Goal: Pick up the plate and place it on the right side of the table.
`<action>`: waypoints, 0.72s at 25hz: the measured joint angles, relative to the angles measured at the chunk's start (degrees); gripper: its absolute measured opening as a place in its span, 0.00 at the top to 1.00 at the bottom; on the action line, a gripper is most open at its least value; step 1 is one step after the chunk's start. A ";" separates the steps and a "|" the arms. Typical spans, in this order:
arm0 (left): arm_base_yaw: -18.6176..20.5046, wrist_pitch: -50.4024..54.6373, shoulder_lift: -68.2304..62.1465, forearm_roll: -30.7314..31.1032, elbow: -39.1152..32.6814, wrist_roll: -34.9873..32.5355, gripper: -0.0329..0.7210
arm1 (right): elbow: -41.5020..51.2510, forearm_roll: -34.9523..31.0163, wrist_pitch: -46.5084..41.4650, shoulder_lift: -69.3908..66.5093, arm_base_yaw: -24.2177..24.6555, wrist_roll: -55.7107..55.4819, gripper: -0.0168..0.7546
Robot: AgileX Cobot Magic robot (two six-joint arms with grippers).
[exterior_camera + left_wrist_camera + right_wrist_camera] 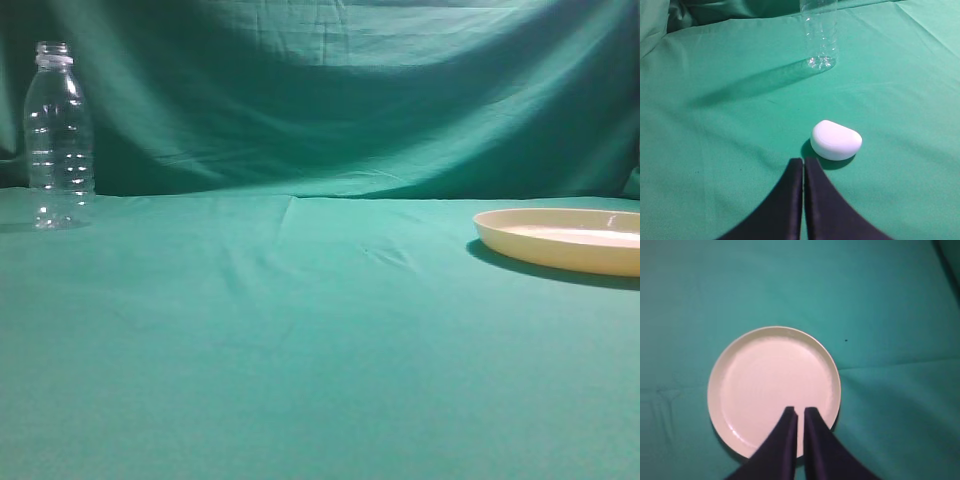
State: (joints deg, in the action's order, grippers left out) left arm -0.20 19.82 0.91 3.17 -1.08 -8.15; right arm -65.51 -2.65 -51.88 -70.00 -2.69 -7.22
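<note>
- Seen lying flat at the right edge of the exterior view: the wide, shallow, round cream-yellow plastic plate (pixel 565 238), resting on the slightly wrinkled teal-green cloth counter (pixel 300 340), partly cut off by the frame; well apart from the clear plastic bottle (pixel 58 135) standing upright at far left, before the darker folded green cloth backdrop (pixel 350 90).
- Viewed from above in the right wrist camera: the same plate (pixel 774 390), empty, directly under the right gripper (pixel 799 415); dark fingers (pixel 785 440) close to pressed together, only a thin slit between them, tips over the near part of the dish, apparently above it and not pinching anything.
- Pictured in the left wrist camera: left gripper (pixel 803 165) with fingers (pixel 787 200) pressed together, holding nothing; a small white rounded lump (pixel 836 140) just beside the tips on the cloth, bottle (pixel 821 35) farther off.
- Judged to be the step in hand: the approach to the plate, grasp not yet made.
- Best done by spreading the right fingers first, then dropping onto the near rim so one finger goes inside the low raised lip and one outside; pinching the flat middle unlikely to work.
- Worth watching: thin smooth rim likely to slip or tip; firm closure, level lift, low carry advised.
- Already well to the right, by the exterior view; short move probably enough.
</note>
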 joint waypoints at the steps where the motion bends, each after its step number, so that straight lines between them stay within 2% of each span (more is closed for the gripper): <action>1: 0.00 0.00 0.00 0.00 0.00 0.00 0.96 | 0.00 -0.11 -0.48 2.41 0.00 0.11 0.98; 9: 0.00 0.00 0.00 -0.01 0.00 0.00 0.96 | 0.00 -0.35 -3.46 24.07 0.00 2.88 0.98; 18: 0.00 0.00 0.00 -0.01 0.00 0.00 0.96 | 2.95 -0.34 -9.23 41.48 0.00 7.05 0.98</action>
State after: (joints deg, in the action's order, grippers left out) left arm -0.20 19.82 0.91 3.15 -1.08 -8.15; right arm -62.56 -3.00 -61.12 -28.52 -2.69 -0.17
